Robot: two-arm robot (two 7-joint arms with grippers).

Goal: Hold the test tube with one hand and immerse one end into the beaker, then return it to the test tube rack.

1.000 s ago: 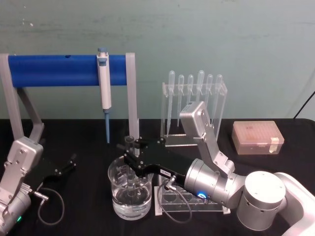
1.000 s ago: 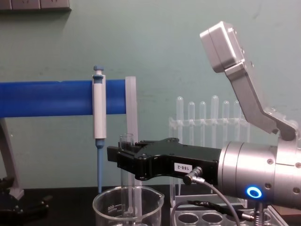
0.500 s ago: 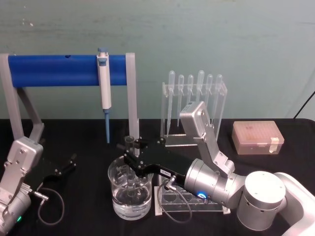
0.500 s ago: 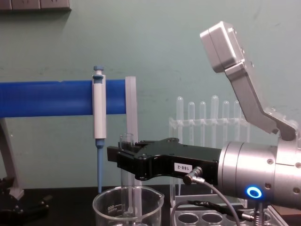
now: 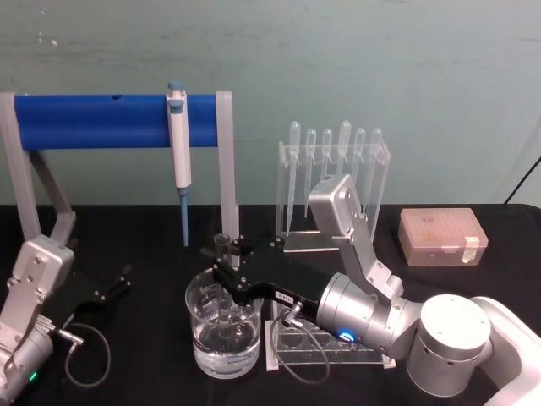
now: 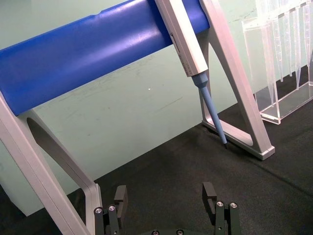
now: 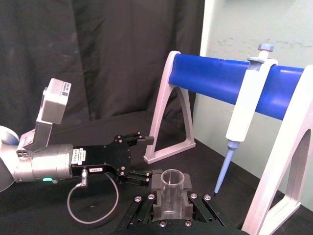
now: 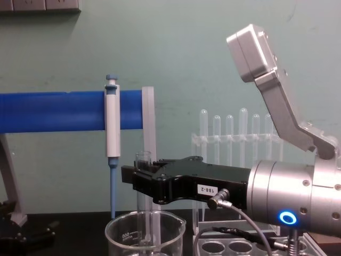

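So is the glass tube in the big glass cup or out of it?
In. The right gripper holds the test tube upright, and its lower end reaches below the rim of the beaker.

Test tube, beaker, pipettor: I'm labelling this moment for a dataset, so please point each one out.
test tube (image 8: 143,156), chest view, open top rim.
beaker (image 5: 193,326), head view, left glass wall.
pipettor (image 5: 180,148), head view, white body.
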